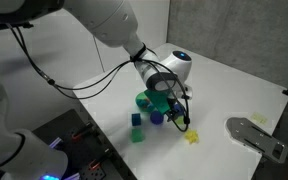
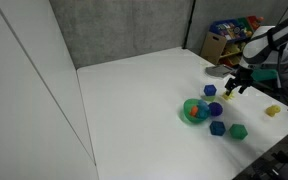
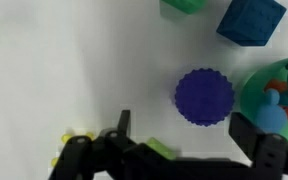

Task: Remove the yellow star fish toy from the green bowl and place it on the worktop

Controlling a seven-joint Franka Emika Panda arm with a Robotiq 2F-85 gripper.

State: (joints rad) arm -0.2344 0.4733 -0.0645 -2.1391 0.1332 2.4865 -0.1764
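The yellow star fish toy (image 1: pixel 192 137) lies flat on the white worktop (image 1: pixel 234 90), outside the bowl. In the wrist view only a yellow edge of it (image 3: pixel 74 135) shows, just outside one finger. The green bowl (image 1: pixel 149 100) (image 2: pixel 194 110) stands a little way off with small coloured toys inside; its rim shows at the wrist view's edge (image 3: pixel 284 85). My gripper (image 1: pixel 187 122) (image 2: pixel 234 90) (image 3: pixel 184 128) is open, holds nothing, and hovers well above the star. A small yellow-green bit (image 3: pixel 162 148) shows between the fingers near the palm.
A purple round ridged block (image 3: pixel 204 97), a blue cube (image 3: pixel 251 20) (image 1: pixel 137 119) and a green cube (image 1: pixel 137 135) (image 2: pixel 238 131) lie near the bowl. A small yellow block (image 2: pixel 272 111) lies near the table edge. A grey flat object (image 1: pixel 256 137) lies beyond the star.
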